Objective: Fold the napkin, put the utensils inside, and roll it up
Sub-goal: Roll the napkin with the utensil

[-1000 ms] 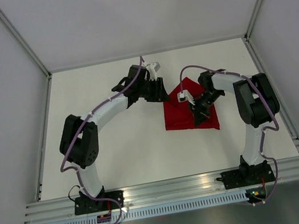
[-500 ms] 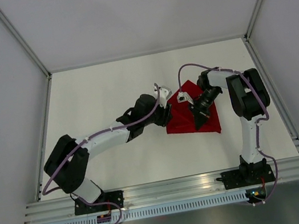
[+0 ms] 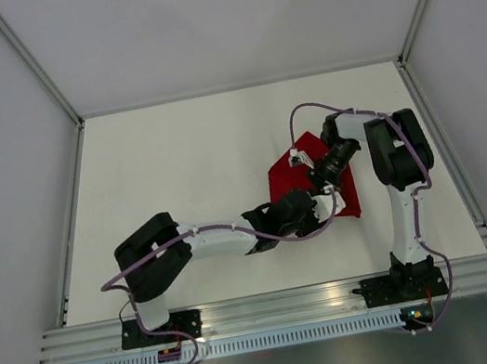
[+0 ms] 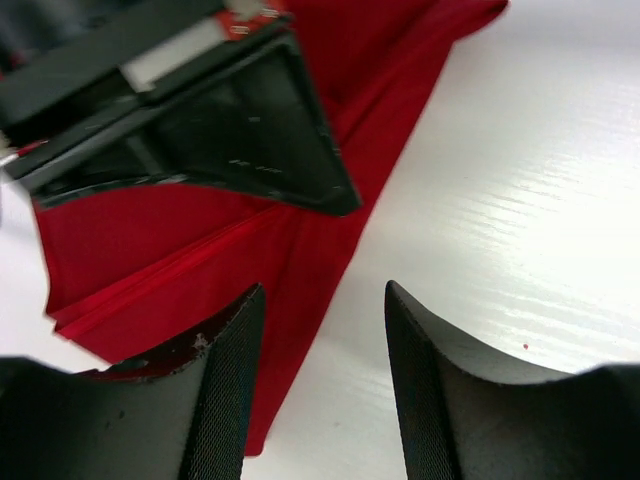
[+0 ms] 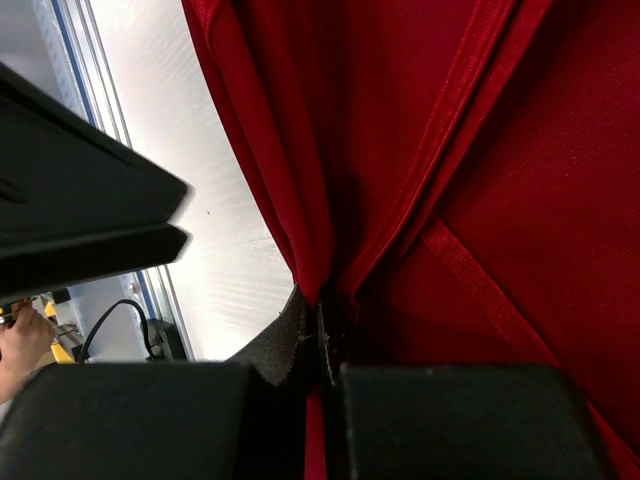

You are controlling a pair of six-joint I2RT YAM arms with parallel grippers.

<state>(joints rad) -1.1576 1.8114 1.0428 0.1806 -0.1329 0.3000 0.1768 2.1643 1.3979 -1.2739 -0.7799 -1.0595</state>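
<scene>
The napkin (image 3: pixel 283 182) is pinched in the right tool (image 5: pixel 322 330); the left tool (image 4: pixel 322 290) is spread.

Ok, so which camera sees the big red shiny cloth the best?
The top external view. It shows most of the bright red cloth napkin, lying folded on the white table, though partly covered. The left wrist view catches only one layered edge; the right wrist view only close-up folds.

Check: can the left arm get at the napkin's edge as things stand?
Probably yes. The left pincer hangs open right at the napkin edge, nothing between them; the right pincer, shut on the cloth, sits farther along.
</scene>
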